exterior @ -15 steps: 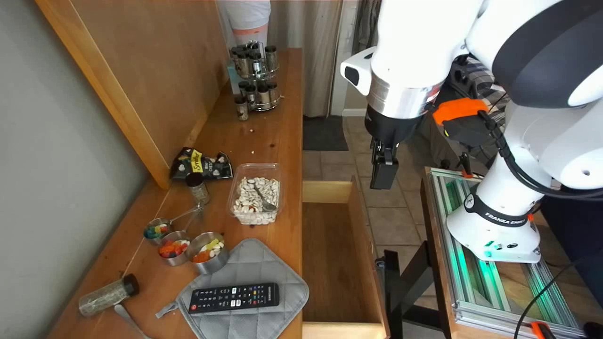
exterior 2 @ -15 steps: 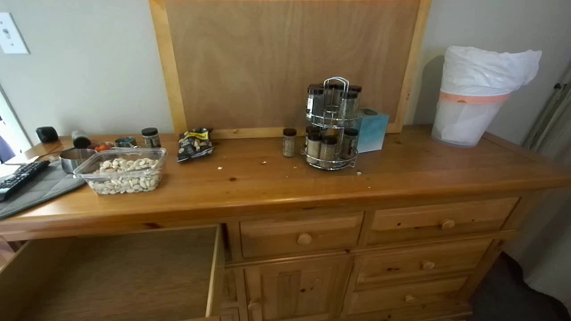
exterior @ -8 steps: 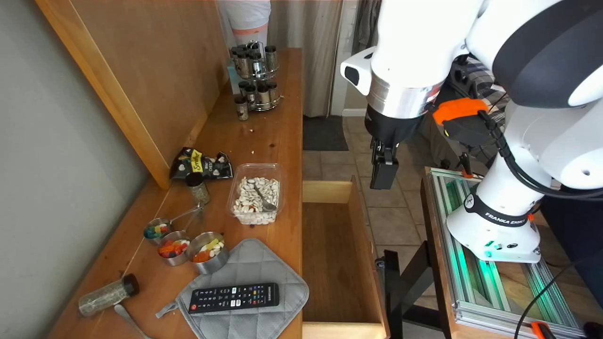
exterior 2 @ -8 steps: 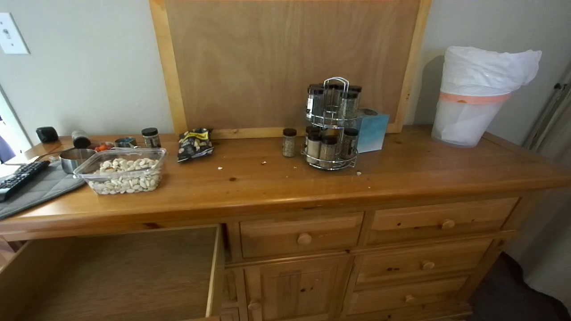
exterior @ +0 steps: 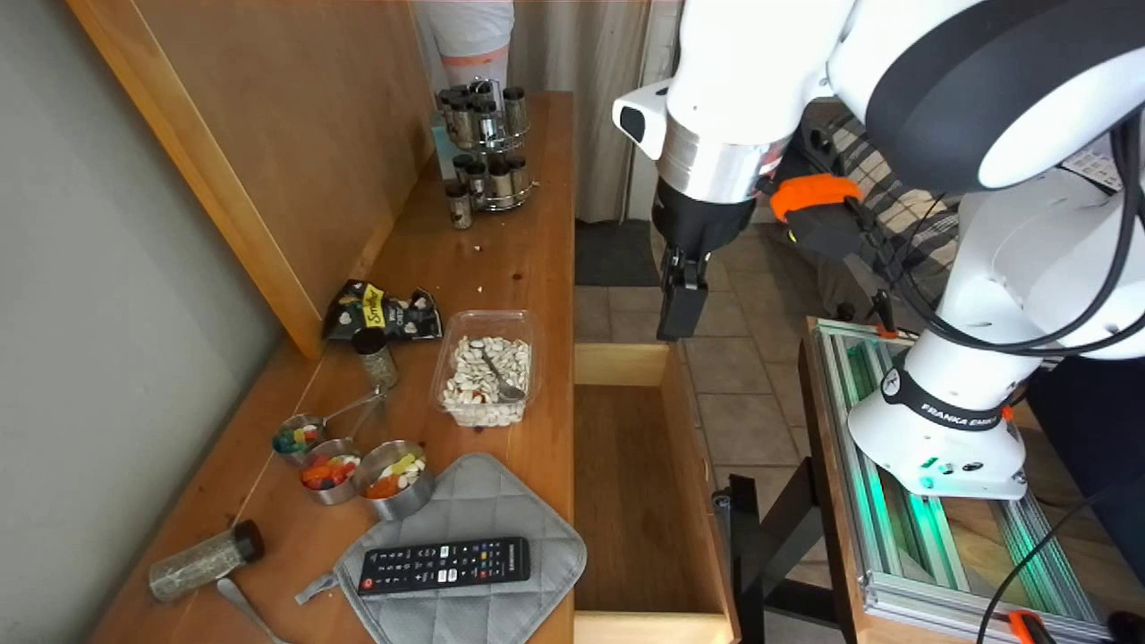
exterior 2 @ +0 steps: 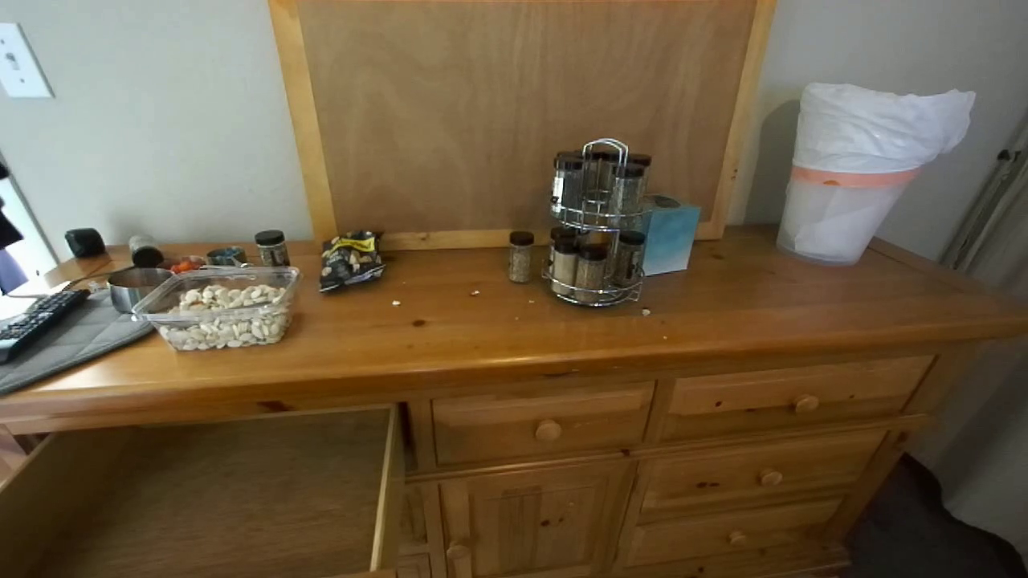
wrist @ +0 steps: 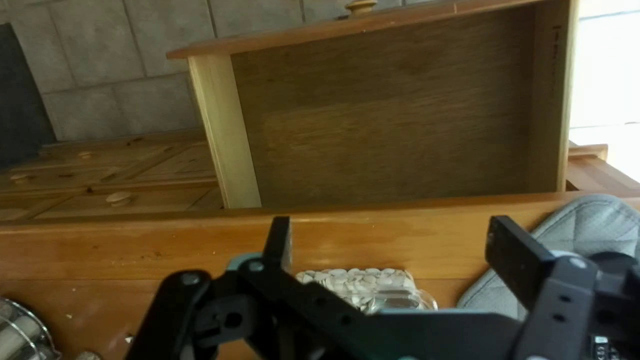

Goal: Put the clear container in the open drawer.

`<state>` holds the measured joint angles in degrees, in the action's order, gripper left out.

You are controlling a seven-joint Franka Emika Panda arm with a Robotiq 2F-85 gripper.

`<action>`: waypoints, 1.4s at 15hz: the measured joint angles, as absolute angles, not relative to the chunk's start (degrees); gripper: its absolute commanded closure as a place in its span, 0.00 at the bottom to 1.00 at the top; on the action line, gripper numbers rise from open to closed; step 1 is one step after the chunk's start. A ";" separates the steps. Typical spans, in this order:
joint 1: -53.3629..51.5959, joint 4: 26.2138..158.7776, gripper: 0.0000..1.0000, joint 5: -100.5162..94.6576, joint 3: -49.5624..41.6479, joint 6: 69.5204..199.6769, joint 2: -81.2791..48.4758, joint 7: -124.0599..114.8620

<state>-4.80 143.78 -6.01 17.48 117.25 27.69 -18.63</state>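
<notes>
The clear container point(exterior: 487, 380), holding white bits and a spoon, sits upright on the wooden counter beside the drawer. It also shows in an exterior view point(exterior 2: 223, 317) and, partly hidden behind my gripper, in the wrist view point(wrist: 350, 281). The open drawer point(exterior: 640, 492) is pulled out below the counter edge; its bare wooden bottom shows in the wrist view point(wrist: 390, 120). My gripper point(exterior: 682, 313) hangs in the air past the drawer's far end, apart from the container. In the wrist view my gripper point(wrist: 390, 232) has its fingers wide apart with nothing held.
A black remote point(exterior: 445, 565) lies on a grey pot holder point(exterior: 492, 501). Metal cups point(exterior: 394, 483) with colored bits, a black-and-yellow bag point(exterior: 385, 311) and a spice jar point(exterior: 376, 358) stand near the container. A spice rack point(exterior 2: 596, 225) stands farther along the counter.
My arm and gripper have moved toward the counter and slightly up in an exterior view; a dark part now enters the left edge of an exterior view. Container and drawer have not moved.
</notes>
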 measured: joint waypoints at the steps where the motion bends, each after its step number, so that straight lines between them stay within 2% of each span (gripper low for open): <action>1: -4.75 143.78 0.00 -6.33 16.61 119.00 26.99 -17.82; 8: -4.00 141.47 0.00 -7.83 12.94 127.95 17.81 -14.38; 21: -7.97 121.20 0.00 -11.63 12.63 130.43 -7.75 -17.60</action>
